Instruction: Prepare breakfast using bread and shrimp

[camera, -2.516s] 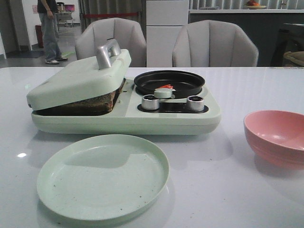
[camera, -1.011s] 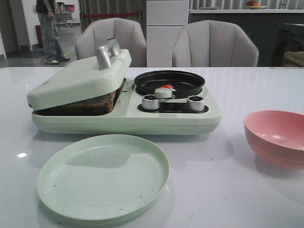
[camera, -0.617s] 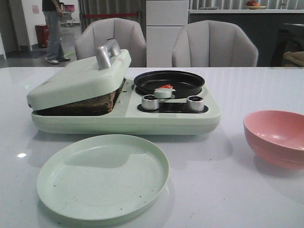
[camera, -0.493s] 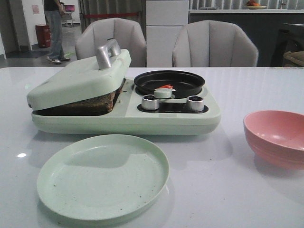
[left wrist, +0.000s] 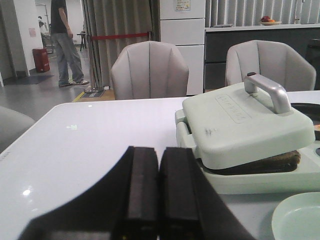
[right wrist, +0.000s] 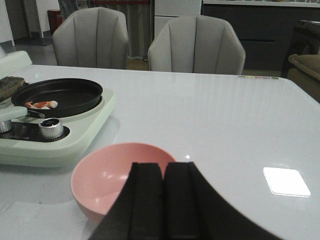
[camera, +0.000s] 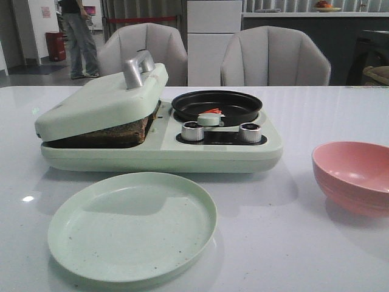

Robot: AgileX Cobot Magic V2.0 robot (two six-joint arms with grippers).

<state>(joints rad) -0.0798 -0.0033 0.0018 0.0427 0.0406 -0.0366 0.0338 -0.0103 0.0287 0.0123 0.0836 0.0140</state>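
Observation:
The bread [camera: 115, 131] shows as a dark brown crust edge, clamped under the tilted pale green lid [camera: 103, 97] of the breakfast maker; it also peeks out below the lid [left wrist: 245, 120] as a brown strip [left wrist: 272, 162]. The shrimp [camera: 213, 111], small and orange-red with white, lies in the black round pan [camera: 216, 103], and the right wrist view shows the shrimp [right wrist: 42, 104] too. My left gripper [left wrist: 159, 150] is shut on nothing, off to the lid's side. My right gripper [right wrist: 163, 166] is shut, empty, just in front of the pink bowl [right wrist: 120, 175]. Neither gripper appears in the front view.
A pale green plate [camera: 132, 225] lies in front of the breakfast maker. The pink bowl [camera: 355, 173] stands at the right. Two silver knobs [camera: 192, 131] sit below the pan. A metal handle [camera: 138, 66] tops the lid. Two grey chairs stand behind the table.
Nothing on the table has moved. Only a person far in the background has walked to the right.

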